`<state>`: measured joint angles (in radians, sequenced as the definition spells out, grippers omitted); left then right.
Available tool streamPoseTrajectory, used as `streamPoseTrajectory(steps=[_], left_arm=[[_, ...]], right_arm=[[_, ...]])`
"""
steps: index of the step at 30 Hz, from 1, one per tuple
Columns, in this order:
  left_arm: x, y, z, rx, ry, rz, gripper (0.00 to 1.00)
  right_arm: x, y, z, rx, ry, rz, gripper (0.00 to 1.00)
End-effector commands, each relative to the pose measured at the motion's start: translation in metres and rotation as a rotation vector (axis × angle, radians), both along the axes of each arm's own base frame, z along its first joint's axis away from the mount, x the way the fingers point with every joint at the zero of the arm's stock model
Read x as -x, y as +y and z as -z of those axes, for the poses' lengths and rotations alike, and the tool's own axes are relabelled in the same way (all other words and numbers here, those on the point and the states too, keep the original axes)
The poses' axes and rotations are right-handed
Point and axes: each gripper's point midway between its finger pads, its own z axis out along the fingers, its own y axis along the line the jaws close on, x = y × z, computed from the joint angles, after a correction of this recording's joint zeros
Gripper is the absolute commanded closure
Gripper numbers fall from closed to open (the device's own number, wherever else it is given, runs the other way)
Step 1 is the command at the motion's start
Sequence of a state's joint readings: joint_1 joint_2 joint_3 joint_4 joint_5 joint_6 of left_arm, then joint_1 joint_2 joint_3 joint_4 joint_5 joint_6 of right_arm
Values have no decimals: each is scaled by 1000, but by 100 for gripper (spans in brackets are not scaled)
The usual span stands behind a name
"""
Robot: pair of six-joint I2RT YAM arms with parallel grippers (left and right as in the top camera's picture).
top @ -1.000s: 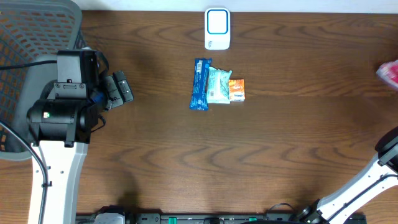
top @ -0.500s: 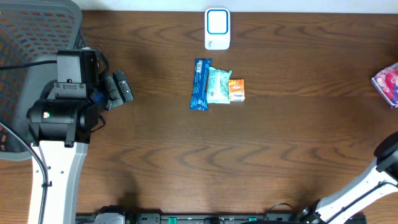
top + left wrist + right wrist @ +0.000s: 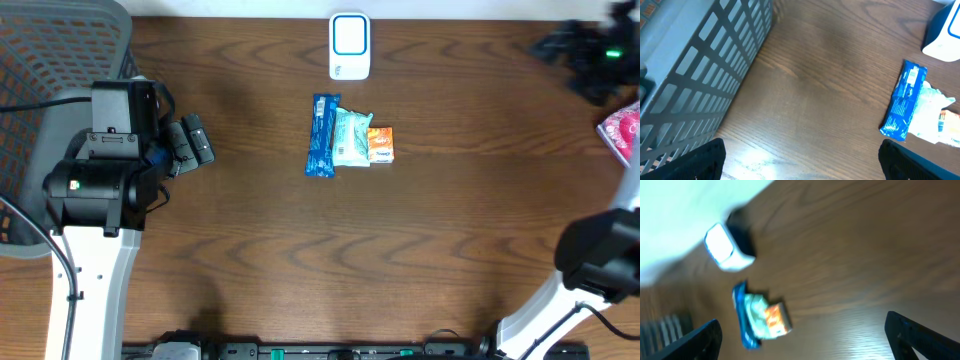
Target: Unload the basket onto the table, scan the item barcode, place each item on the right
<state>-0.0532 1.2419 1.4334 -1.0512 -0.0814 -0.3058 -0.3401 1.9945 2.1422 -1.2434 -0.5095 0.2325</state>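
**Overhead view.** A brown wooden bench (image 3: 450, 230) carries a white scanner (image 3: 349, 45) with a blue face at 12 o'clock. Near the centre three packets lie side by side, touching: a blue bar (image 3: 322, 135), a pale teal pack (image 3: 350, 138) and, at its 3 o'clock, an orange pack (image 3: 381, 144). A grey mesh basket (image 3: 50, 50) sits at 10 o'clock. The left tool (image 3: 192, 142) is at 9 o'clock, well apart from the packets. The right tool (image 3: 590, 55) shows as a dark blur at 2 o'clock. A pink packet (image 3: 622, 130) is at 3 o'clock, cut by the frame edge and apart from that tool.

**Left wrist view.** The dark fingertips (image 3: 702, 160) stand at the two lower corners, spread wide with nothing between them. The basket wall fills 10 o'clock, and the blue bar lies at 3 o'clock.

**Right wrist view.** The picture is blurred. The fingertips (image 3: 695, 340) are likewise spread wide and empty. The scanner is at 10 o'clock and the three packets at 8 o'clock.
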Motion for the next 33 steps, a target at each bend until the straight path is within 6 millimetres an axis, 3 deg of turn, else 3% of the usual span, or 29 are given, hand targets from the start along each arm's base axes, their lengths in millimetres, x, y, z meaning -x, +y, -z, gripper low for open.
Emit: streamPoseTrajectory(steps=[1, 6, 11, 16, 22, 25, 26, 33], left_arm=[[-1, 3, -3, -15, -2, 2, 2], [-1, 3, -3, -15, -2, 2, 2], [-1, 3, -3, -15, -2, 2, 2], [-1, 3, -3, -15, -2, 2, 2], [-1, 3, -3, -15, -2, 2, 2], [-1, 3, -3, -15, -2, 2, 2], [-1, 3, -3, -15, -2, 2, 2], [-1, 3, -3, -15, -2, 2, 2]], right_arm=[[-4, 50, -1, 1, -28, -165, 1], [-9, 90, 4, 44, -22, -245, 1], [-8, 113, 34, 206, 71, -281, 1], [-7, 154, 50, 244, 81, -397, 1], [-11, 176, 65, 267, 87, -442, 1], [-8, 181, 93, 272, 166, -469, 1], [-5, 188, 115, 248, 218, -492, 2], [12, 228, 174, 11, 330, -665, 21]])
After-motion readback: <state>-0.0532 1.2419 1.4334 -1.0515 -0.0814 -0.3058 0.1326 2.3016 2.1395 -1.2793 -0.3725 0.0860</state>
